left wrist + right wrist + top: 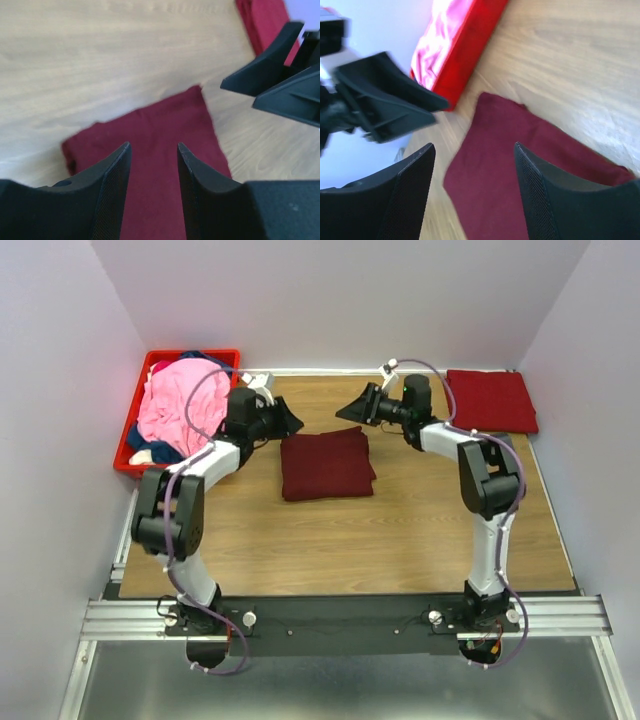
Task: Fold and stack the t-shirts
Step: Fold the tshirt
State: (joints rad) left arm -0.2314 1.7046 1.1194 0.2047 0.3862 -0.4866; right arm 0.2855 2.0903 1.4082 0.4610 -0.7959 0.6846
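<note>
Here, a wooden table [350, 540] sits between plain white walls [340, 300]. A dark maroon t-shirt [327, 464], folded square, lies mid-table. The left gripper [293, 422] and right gripper [346, 411] hover over its far corners, jaws apart, empty.

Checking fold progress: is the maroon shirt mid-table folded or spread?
Folded: the maroon shirt lies as a compact rectangle with layered edges.
</note>
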